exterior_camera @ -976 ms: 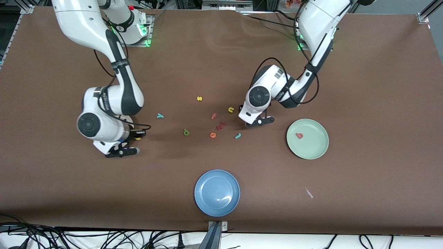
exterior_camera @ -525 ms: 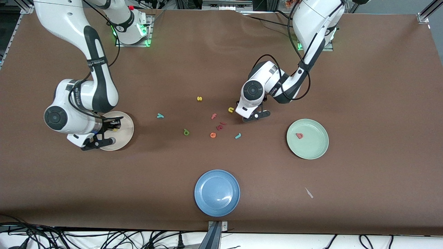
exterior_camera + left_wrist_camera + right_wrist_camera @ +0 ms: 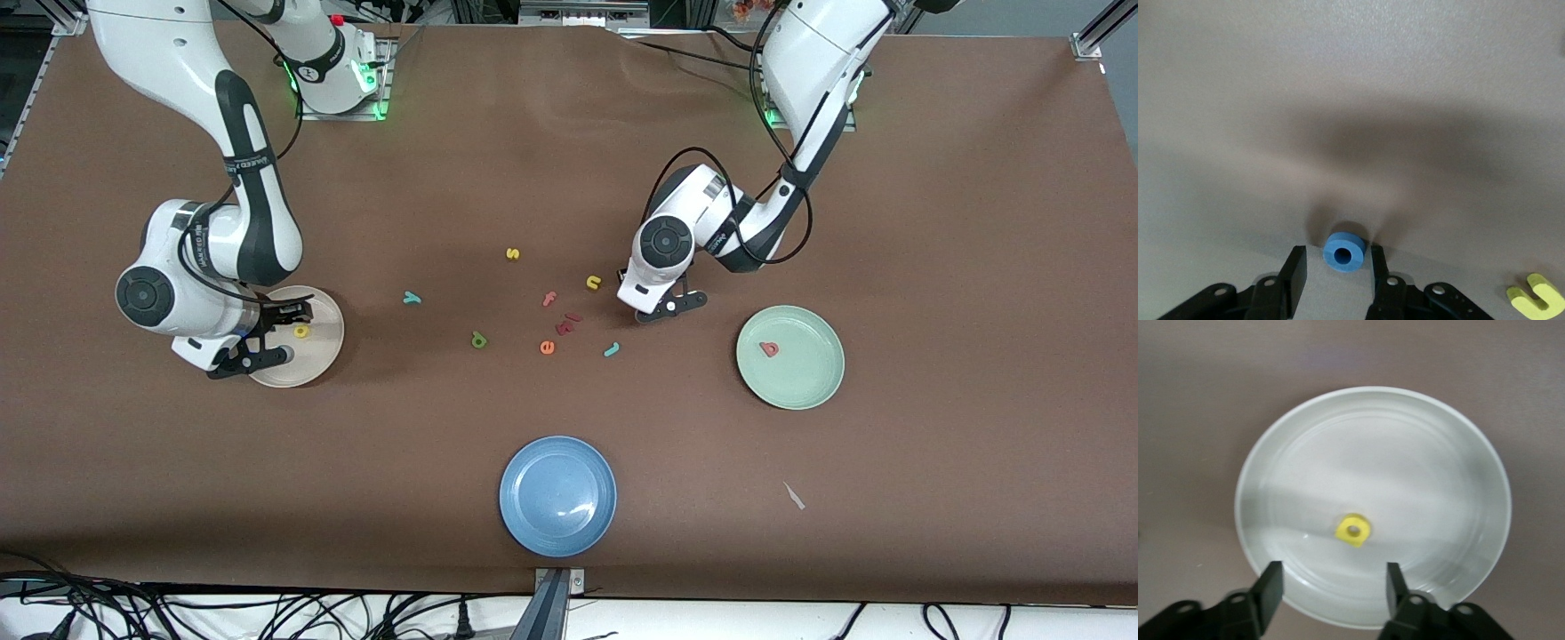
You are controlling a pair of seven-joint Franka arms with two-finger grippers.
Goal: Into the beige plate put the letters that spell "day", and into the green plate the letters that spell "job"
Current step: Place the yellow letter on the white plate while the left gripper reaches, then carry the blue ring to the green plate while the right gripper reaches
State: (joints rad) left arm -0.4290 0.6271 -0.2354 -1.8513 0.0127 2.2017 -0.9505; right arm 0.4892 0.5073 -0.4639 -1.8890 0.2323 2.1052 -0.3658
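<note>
Now the left gripper (image 3: 1335, 270) has its fingers (image 3: 1295, 272) narrowing around the small blue foam ring "o" (image 3: 1344, 251) on the brown surface (image 3: 933, 222); light and squashy, best pinched across its outer rim. Right gripper (image 3: 1331, 590), fingers apart and empty, hovers over the cream-beige plate (image 3: 1458, 460) holding the yellow foam "a" (image 3: 1353, 530).

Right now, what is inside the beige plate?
Only the yellow "a" lies in the beige plate, with the right pincer open above it. In the front view the arm covers part of the plate, but the wrist view shows nothing else.

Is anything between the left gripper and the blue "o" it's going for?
Nothing visible. The blue "o" lies on the bare table between the fingers of the left gripper, which stand either side of it, not yet touching.
</note>
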